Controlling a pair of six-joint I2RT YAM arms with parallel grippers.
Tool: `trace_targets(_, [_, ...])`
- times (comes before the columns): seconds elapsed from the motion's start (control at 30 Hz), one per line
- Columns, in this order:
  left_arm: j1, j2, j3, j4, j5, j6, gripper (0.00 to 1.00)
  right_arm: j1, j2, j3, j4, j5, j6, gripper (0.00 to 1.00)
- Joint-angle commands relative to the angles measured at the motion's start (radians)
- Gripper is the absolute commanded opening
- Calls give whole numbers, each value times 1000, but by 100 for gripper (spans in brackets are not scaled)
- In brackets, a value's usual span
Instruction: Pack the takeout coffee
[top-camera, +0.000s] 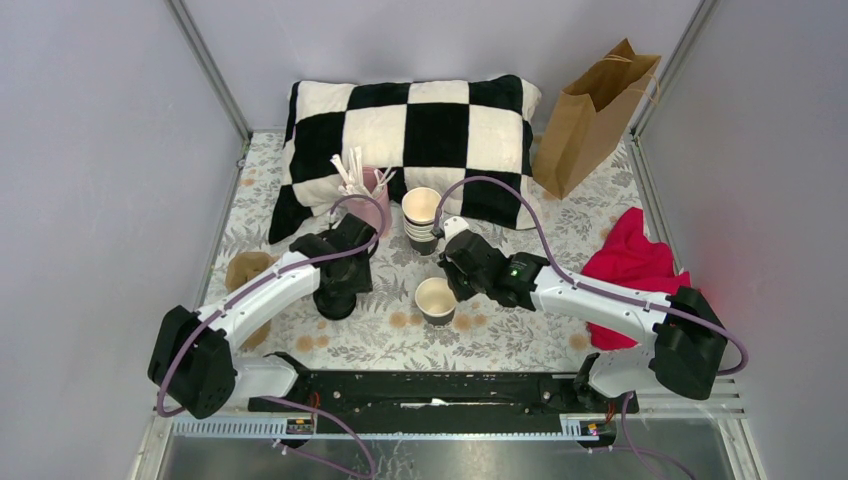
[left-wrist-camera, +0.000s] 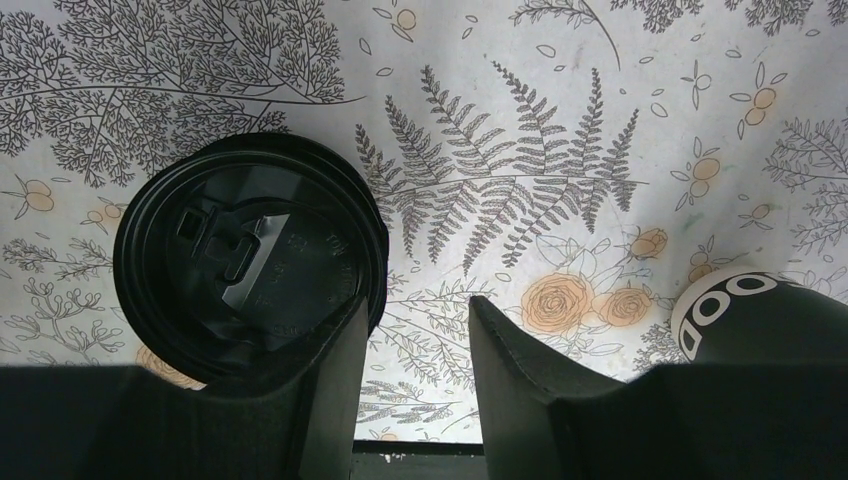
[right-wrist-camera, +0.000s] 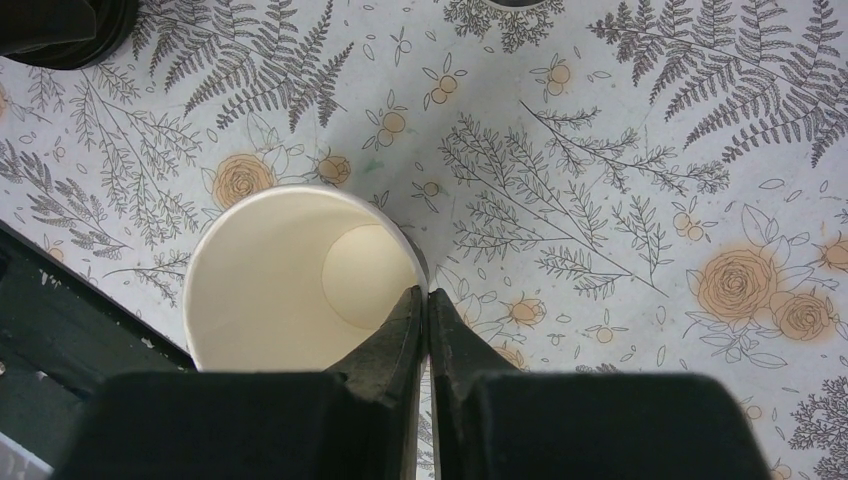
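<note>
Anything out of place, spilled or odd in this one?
Nothing is spilled. The cup stands open and uncapped, with the right gripper pinching its rim. The black lid lies apart on the cloth, off to one side of the left gripper, not between its open jaws.

In the top view the left arm (top-camera: 262, 297) covers most of the black lid (top-camera: 336, 310); only its near edge peeps out. A brown thing (top-camera: 243, 270) beside that arm is partly hidden, and I cannot tell what it is. The right arm (top-camera: 600, 298) hides a strip of the red cloth (top-camera: 630, 260).

In the left wrist view the left pincer (left-wrist-camera: 415, 305) hides the lid's near edge. It also cuts off the paper cup (left-wrist-camera: 745, 315), so the white letters are too few to read.

In the right wrist view the right pincer (right-wrist-camera: 427, 292) hides the cup's near side. A dark thing (right-wrist-camera: 60, 30) is cut off at the top left corner.
</note>
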Motion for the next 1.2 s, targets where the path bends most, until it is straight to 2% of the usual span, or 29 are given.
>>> trace_targets(0.0, [-3,-12,11,25,-27,7,44,1,-32,-1,40,34,-11,9])
trace_targets(0.23, [-3,21,12,24,-45,6,32,1,-28,-1,43,28,-6,9])
trace_targets(0.5, [-4,67,19,23,-83,12,30,1,-32,3,35,28,-4,9])
trace_targets(1.17, [-11,52,28,7,-115,4,2,1,-11,6,31,23,0,11])
